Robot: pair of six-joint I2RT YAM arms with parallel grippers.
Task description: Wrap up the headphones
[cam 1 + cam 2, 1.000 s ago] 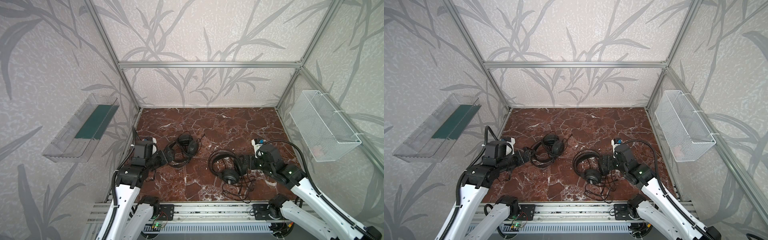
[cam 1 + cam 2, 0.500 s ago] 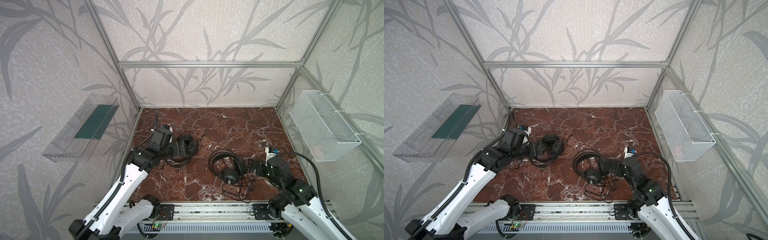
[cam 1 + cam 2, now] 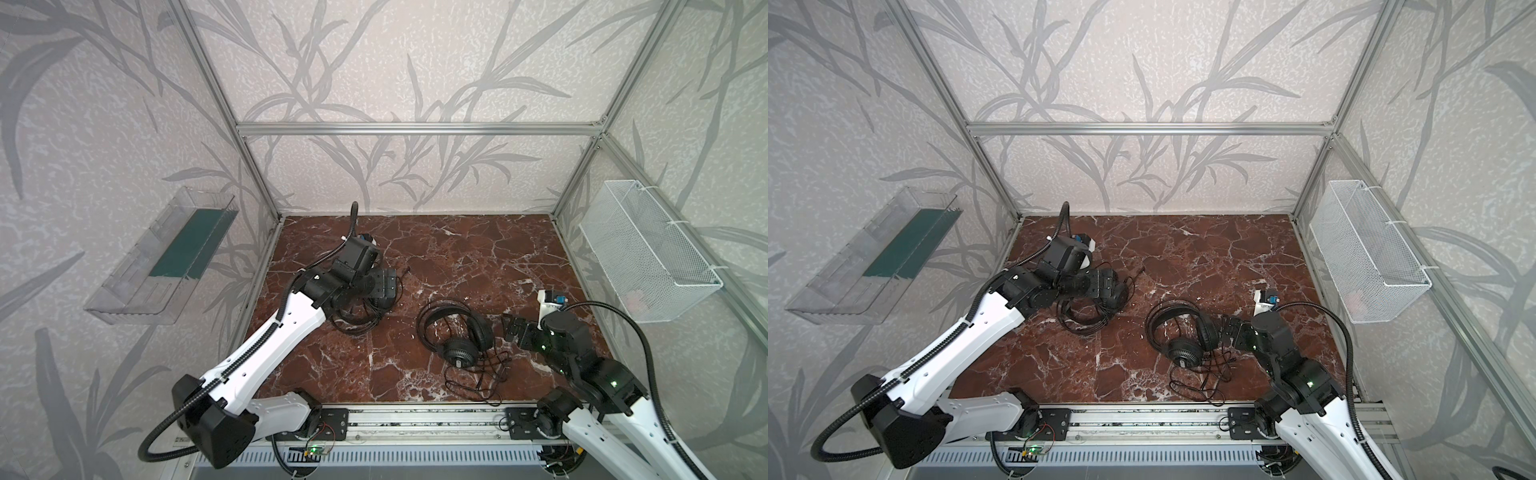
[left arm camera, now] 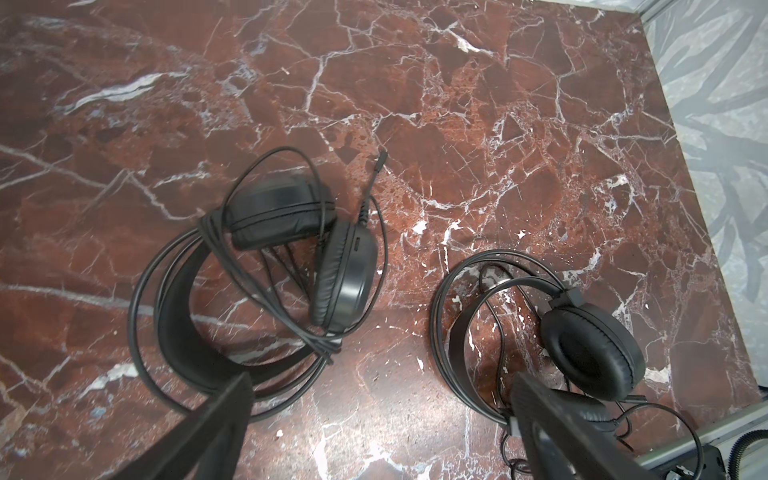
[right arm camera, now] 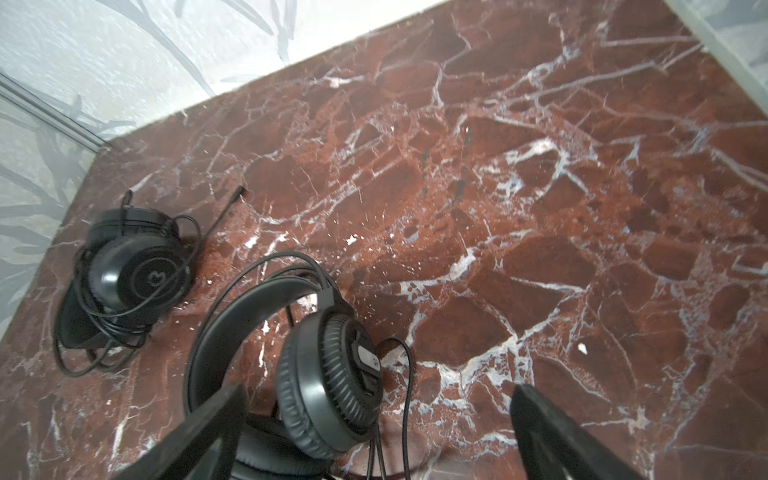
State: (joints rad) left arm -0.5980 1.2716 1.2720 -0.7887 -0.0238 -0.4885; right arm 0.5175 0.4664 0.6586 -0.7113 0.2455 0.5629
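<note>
Two black headphones lie on the red marble floor [image 3: 457,249]. The left headphones [image 3: 357,324] are mostly hidden in both top views under my left gripper [image 3: 384,286], which hovers open above them. In the left wrist view their cable [image 4: 232,249] loops round the earcups [image 4: 345,282] and headband. The right headphones [image 3: 457,332] lie mid-floor with loose cable [image 3: 478,374] trailing toward the front edge. My right gripper [image 3: 509,326] stands open just right of them. In the right wrist view one earcup [image 5: 328,382] sits between the open fingers [image 5: 216,419].
A clear plastic tray [image 3: 166,257] hangs on the left wall. A white wire basket [image 3: 648,257] hangs on the right wall. An aluminium rail [image 3: 415,415] runs along the front edge. Bare marble stretches behind the headphones.
My left arm has stretched out, and its gripper has moved right and toward the back wall, over the left headphones. The right gripper has drawn back a little to the right. Both stay open.
</note>
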